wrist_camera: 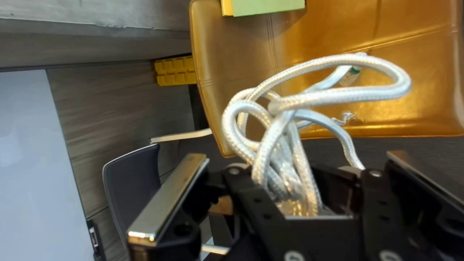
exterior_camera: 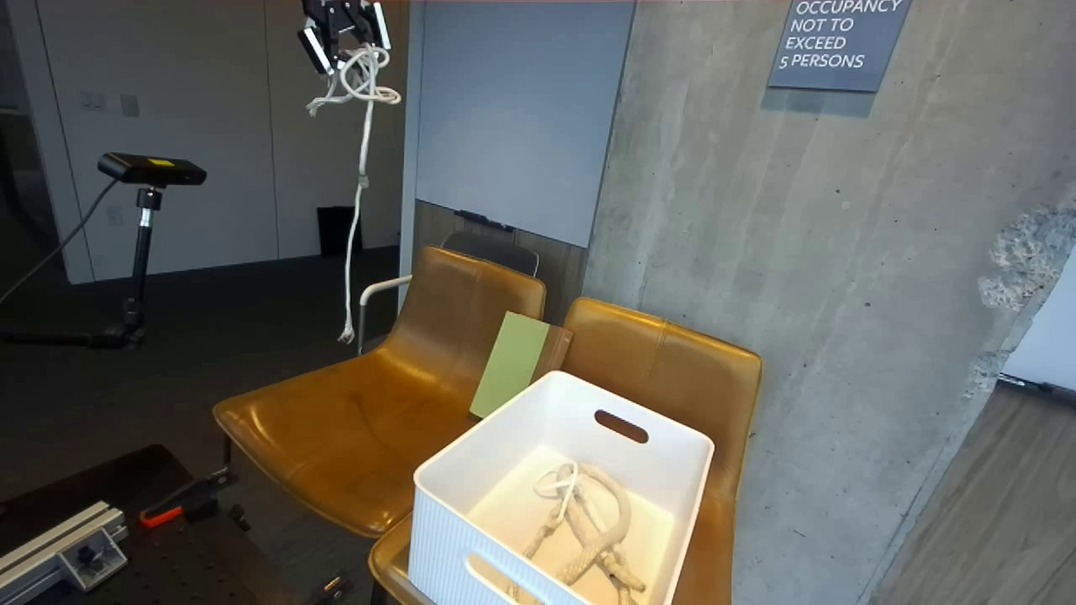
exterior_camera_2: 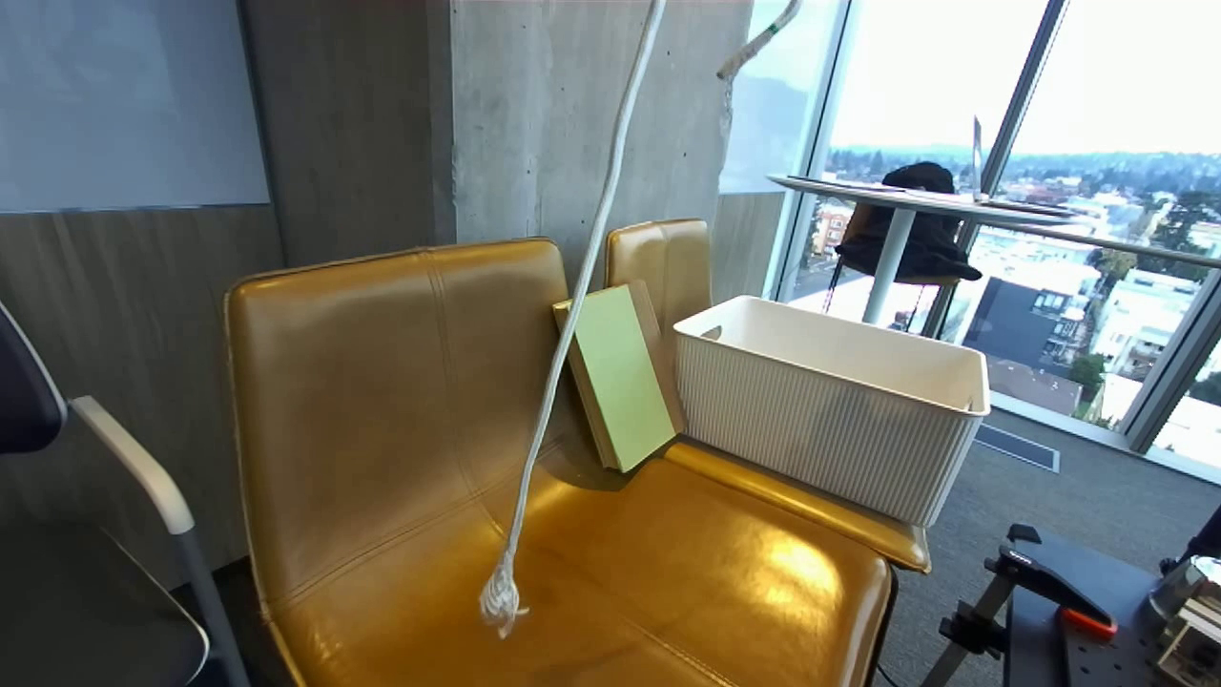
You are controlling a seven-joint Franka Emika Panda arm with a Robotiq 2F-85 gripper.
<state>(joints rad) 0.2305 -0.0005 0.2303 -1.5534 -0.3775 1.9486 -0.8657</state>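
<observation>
White rope point(wrist_camera: 270, 141) seems clamped in the claw point(exterior_camera: 349, 52); only an exterior view reveals cords point(exterior_camera: 601, 546) inside the bin point(exterior_camera: 445, 521).

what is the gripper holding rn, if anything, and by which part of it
The gripper holds the white rope by its bunched, looped part, caught between the jaws; a long tail hangs loose below.

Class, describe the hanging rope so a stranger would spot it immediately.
Find two tan chairs, one bearing a white bin. Higher up is a black gripper, with the white rope dangling from it. Unlike the beige rope inside the bin, this one hangs in mid-air.
</observation>
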